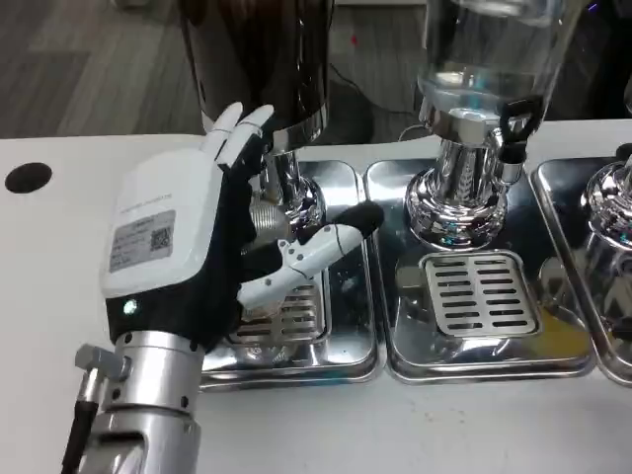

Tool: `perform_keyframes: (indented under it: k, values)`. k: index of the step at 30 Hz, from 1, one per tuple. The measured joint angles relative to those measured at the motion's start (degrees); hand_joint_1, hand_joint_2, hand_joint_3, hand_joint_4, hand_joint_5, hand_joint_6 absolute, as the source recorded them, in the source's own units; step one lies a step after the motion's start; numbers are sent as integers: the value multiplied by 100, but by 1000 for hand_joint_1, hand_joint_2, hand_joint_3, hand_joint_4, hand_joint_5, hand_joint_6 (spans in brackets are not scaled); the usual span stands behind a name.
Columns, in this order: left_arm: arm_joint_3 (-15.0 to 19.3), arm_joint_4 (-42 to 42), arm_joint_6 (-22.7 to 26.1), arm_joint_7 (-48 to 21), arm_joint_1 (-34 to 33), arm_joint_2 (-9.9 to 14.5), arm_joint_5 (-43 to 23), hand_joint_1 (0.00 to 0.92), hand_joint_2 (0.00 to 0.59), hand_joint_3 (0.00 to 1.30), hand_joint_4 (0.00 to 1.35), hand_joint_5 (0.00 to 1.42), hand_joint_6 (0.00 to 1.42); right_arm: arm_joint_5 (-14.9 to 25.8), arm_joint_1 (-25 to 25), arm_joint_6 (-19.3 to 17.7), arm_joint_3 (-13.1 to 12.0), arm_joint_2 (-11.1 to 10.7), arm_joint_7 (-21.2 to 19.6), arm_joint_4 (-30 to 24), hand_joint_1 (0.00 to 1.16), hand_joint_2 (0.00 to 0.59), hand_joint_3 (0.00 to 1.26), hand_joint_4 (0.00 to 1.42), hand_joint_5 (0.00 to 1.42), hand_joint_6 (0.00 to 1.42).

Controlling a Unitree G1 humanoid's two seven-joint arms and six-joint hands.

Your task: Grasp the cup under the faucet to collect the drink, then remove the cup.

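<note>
Seen from the head view at the left of 3 drip trays: left robot hand (197, 247), white back toward the camera, raised on its silver forearm (138, 415) over the white surface (59, 296). Whether gripping anything, cannot tell; fingers (237, 133) stretched up and away toward the dark dispenser (262, 59), thumb (326, 242) thrown out to the right across the tray's grate (291, 321).

Only a partial sight of the cup. Held or standing, cannot tell which; judged to be at the left tray (346, 336) under the dark dispenser's faucet, partly screened by the robot hand itself. Glinting between fingers and thumb, a ribbed form (267, 212): the cup wall. If upright there, long axis vertical, so lying forward of the palm and inside the gap between thumb and fingers. Clearly the nearer of the 2 arms to that spot.

Hence a side-on wrap called for: fingers and thumb around the wall, cup steady under the spout. Avoid knocking the chrome column behind.

Further right: the clear dispenser (484, 59) on its chrome base (454, 202), with a black tap (515, 123) over the middle tray's grate (481, 293), well apart from the robot hand.
</note>
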Motion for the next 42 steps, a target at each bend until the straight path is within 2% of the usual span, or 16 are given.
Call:
perform_keyframes:
  k: [17, 42]
  values:
    - [-24, 22, -210, 121, 188, -5, -8, 0, 38, 218, 140, 836, 1037, 124, -28, 136, -85, 4, 160, -242, 447, 458, 242, 109, 96, 0]
    - [-34, 23, -389, 216, 404, -78, -7, 0, 38, 218, 140, 832, 1028, 130, 52, 181, -107, 24, 179, -245, 420, 453, 231, 109, 97, 0]
